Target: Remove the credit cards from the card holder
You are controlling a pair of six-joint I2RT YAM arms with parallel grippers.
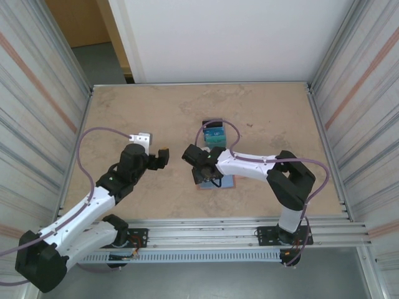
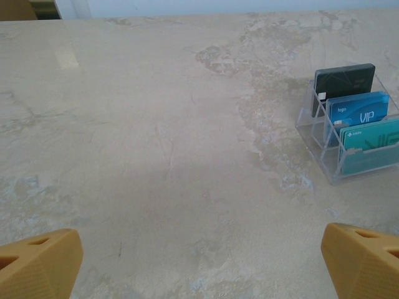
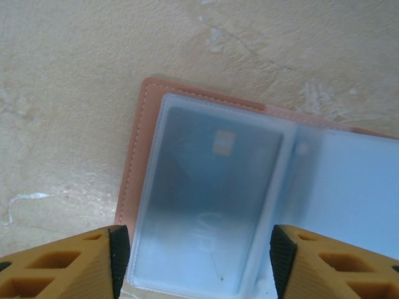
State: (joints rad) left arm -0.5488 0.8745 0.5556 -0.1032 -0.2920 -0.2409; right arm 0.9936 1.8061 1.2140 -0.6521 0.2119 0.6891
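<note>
Near side, left hand [image 2: 199, 261] wide open over bare tabletop [image 2: 156, 124], right hand [image 3: 199, 255] open astride the unfolded salmon card holder [image 3: 132, 162] at center, dark chip card [image 3: 212, 180] in its cloudy pocket; beyond, clear rack [image 2: 318, 124] holds black card [image 2: 346, 78], blue card [image 2: 358, 111] reading "logo"/"VIP", teal card [image 2: 374, 140].

The surface [image 2: 156, 124] looks like smooth, faintly glossy beige stone. The card holder [image 3: 134, 143] is matt, stitched leather-look material with frosted plastic pockets [image 3: 336, 187]. The credit cards [image 2: 361, 111] are smooth plastic.

"VIP" and "logo" on blue card [image 2: 357, 110]
</note>
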